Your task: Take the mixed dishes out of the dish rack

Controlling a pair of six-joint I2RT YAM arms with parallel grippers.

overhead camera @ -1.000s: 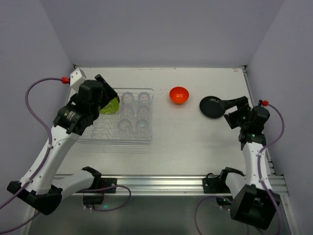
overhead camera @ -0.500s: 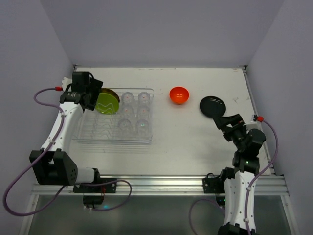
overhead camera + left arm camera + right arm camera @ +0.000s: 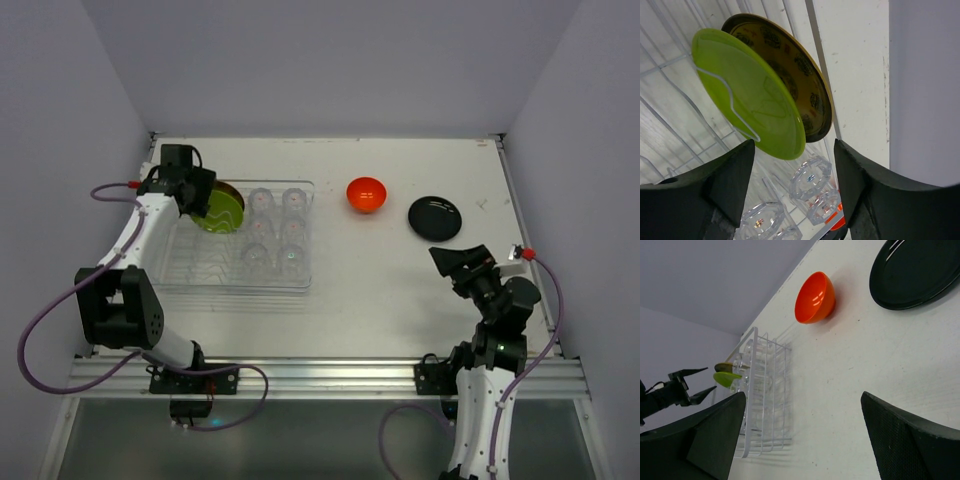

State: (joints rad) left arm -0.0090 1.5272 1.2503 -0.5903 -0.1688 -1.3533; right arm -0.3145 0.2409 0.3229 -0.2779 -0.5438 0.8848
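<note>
Right, current state. Left jaws are spread wide and hold nothing, at the far-left corner of the dish rack [image 3: 205,270]. Just ahead of them, two plates stand on edge in the rack's ribs: a lime-green plate [image 3: 747,95] in front and a yellow plate with dark pattern and rim [image 3: 795,80] close behind it. In the left wrist view the green plate's lower edge lines up with the gap between the fingers, and I can't tell if anything touches.

Six clear glasses [image 3: 293,230] sit in the rack's right half, two columns of three.

The orange bowl [image 3: 366,194] is on the counter [image 3: 380,290], right of the rack and apart from it. The black plate [image 3: 435,217] lies flat on the counter, right of the bowl.

Right jaws are wide open and empty, near the counter's right edge, nearer than the black plate and clear of it.
</note>
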